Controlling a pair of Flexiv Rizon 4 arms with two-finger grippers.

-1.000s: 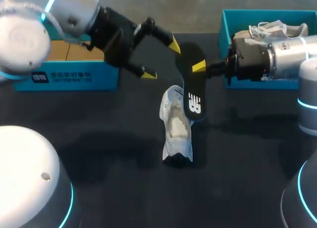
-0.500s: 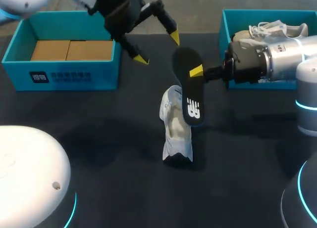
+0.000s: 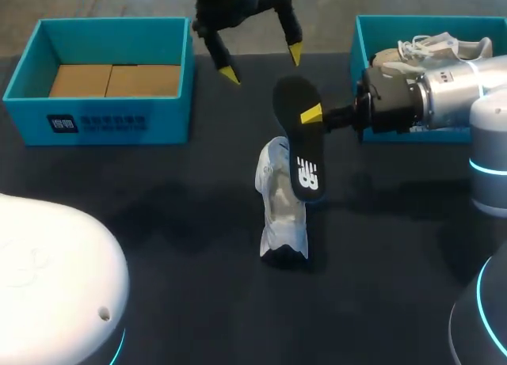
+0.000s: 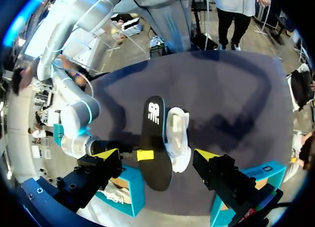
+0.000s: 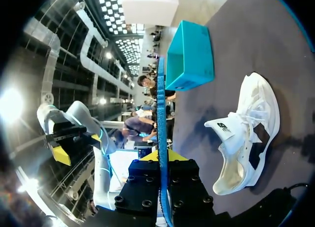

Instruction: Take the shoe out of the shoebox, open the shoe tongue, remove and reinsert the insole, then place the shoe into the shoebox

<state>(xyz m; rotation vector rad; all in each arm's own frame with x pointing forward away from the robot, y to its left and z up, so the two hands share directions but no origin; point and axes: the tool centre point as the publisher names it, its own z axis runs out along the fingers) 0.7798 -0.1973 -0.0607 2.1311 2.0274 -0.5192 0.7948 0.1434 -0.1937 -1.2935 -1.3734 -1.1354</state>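
One black insole (image 3: 302, 147) is out of the shoe. It is held roughly flat above the table (image 3: 158, 222), pinched partway along its length by the right hand (image 3: 313, 114), whose fingers press on its two flat faces. Its lower end sits just over the white shoe (image 3: 281, 207), which lies on the table between the two blue boxes (image 3: 103, 104). The left hand (image 3: 261, 64) is spread wide and empty, up near the table's far edge. The insole looks thin, light and bendy, so its free end will likely flex when pushed into the shoe, and a grip nearer that end would steer it better. The shoe seems soft and light enough to slide, so the left hand should brace it at the heel collar.
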